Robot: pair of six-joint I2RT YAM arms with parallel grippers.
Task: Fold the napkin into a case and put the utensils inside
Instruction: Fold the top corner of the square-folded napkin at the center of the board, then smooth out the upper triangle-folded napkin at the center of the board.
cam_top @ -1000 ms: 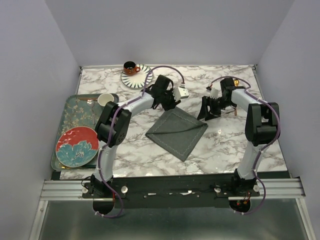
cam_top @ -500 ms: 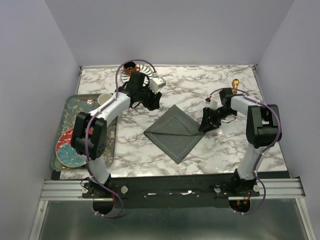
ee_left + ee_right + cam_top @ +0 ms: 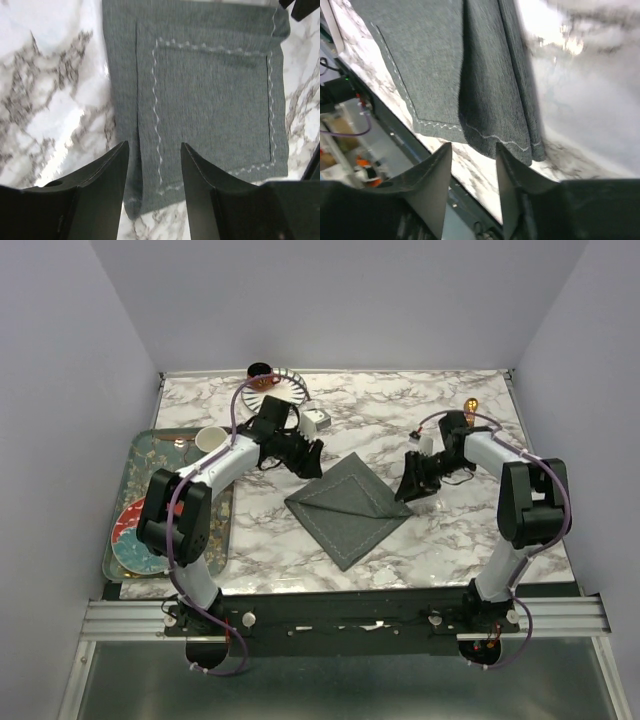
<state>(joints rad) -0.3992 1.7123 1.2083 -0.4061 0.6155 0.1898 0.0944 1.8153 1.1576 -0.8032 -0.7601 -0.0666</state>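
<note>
Grey cloth takes up the middle of the marble surface (image 3: 450, 540): the napkin (image 3: 348, 508) lies flat, turned like a diamond, with one layer folded over another. From where I stand its pale stitched hem runs just inside the edges. Through the left wrist camera the upper layer sits a little in from the lower one along one side. Through the right wrist camera a soft ridge of cloth rises near the corner closest to that arm.

Both arms reach in toward the napkin from opposite sides. The left fingers (image 3: 100, 195) hang over the far left edge of the cloth, standing apart with nothing pinched between them; hem and marble show plainly in the gap. The right fingers (image 3: 427, 185) sit at the napkin's right corner, also parted. The cloth's edge lies just ahead of their tips, and I see nothing caught between them.

One gold utensil (image 3: 472, 405) lies on the surface near the far right, behind the right arm and well apart from the napkin. I can make out only its round head.

At the far edge an orange cup (image 3: 262, 372) stands on a striped saucer (image 3: 285, 388). A patterned tray (image 3: 150, 465) on the left holds a red and blue plate (image 3: 135, 535) and a white cup (image 3: 208, 438).
</note>
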